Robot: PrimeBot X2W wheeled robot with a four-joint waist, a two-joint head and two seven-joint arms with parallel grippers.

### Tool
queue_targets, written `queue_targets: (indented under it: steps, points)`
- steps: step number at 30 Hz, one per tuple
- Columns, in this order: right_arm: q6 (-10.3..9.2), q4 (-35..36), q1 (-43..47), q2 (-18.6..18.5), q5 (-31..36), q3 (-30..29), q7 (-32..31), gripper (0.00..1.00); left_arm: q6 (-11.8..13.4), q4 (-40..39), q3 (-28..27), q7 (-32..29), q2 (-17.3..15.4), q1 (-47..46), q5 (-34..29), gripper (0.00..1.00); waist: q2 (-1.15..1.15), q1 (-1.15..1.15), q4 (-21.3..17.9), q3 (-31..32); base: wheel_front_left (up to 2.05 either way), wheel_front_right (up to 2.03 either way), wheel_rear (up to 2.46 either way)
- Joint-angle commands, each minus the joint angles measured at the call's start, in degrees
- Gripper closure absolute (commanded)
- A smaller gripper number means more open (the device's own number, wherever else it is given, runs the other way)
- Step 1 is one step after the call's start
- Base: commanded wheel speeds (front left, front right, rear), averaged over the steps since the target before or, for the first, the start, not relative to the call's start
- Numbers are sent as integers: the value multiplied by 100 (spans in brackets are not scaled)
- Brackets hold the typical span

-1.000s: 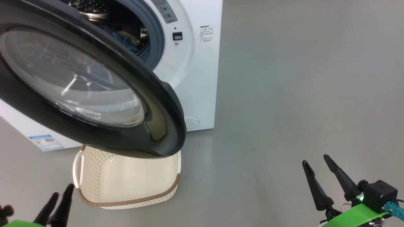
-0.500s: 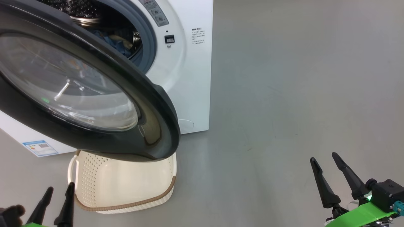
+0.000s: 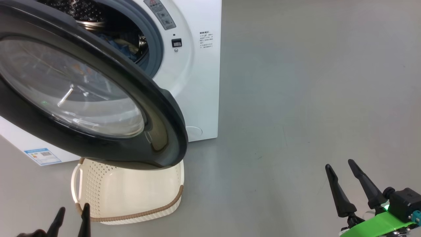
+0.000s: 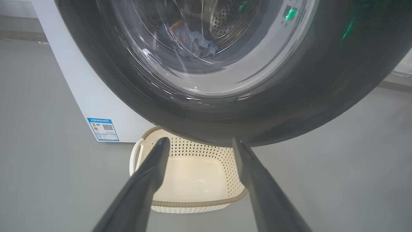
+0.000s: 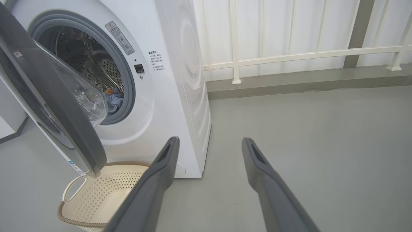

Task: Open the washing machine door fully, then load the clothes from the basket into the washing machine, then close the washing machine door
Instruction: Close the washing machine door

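In the head view, the washing machine door (image 3: 75,92) stands swung out from the washing machine (image 3: 197,82), its black rim hanging over the basket (image 3: 131,192), which looks empty. The clothes (image 3: 123,44) lie inside the drum, so I judge that closing the door is what remains. Your left end effector (image 3: 74,207) sits low at the left, fingers spread and holding nothing, just beside the basket's near rim and below the door. Your right end effector (image 3: 339,163) is also spread and empty, well apart from the door over bare floor (image 3: 296,98). In the left wrist view, the open fingers point up at the door's lower rim, and you look through the glass at the clothes (image 4: 188,40). That puts this arm on the door's outer face, the nearer one for a push. The basket sits on the floor between the fingers and the machine, so go above it. In the right wrist view, the door (image 5: 48,96) stands edge-on to you, glass bowl bulging toward the drum, with open floor to the right.
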State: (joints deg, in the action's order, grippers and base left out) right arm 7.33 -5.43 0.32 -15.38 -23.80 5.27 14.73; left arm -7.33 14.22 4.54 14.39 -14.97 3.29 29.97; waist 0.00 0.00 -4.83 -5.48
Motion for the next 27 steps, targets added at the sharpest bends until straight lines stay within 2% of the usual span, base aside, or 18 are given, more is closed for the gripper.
queue_targets:
  steps: [1,6,17,18,19,20,21,22,23,27]
  points:
    - [16,117,86,-59,31,105,27,0,-15,-110,-278,61,-36,-53,-135,0,0,0,4,2,0,0,0]
    - [16,86,111,-40,32,123,27,0,-15,-44,-344,61,134,22,-299,0,0,0,4,30,0,0,0]
    - [16,73,62,-8,38,106,27,0,-15,-121,-430,61,226,37,-415,0,0,0,47,100,0,0,0]
    - [16,75,56,3,33,108,27,20,-15,-138,-432,61,238,36,-424,0,0,0,63,114,0,0,0]
    - [16,75,56,3,33,108,27,20,-15,-138,-432,61,238,36,-424,0,0,0,63,114,0,0,0]
    - [16,73,47,16,24,106,27,52,-15,-149,-431,61,246,38,-434,0,0,0,76,130,0,0,0]
    - [16,72,23,31,14,103,27,67,-15,-166,-435,61,255,39,-446,0,0,0,90,141,0,0,0]
    - [16,77,-14,49,2,99,27,89,-15,-187,-450,61,259,40,-478,0,0,0,102,155,0,0,0]
    - [16,85,-60,71,-13,96,27,100,-15,-202,-455,61,267,45,-513,0,0,0,117,173,0,0,0]
    - [16,147,-347,147,-50,176,27,100,-15,-284,-535,61,329,81,-595,0,0,0,168,224,0,0,0]
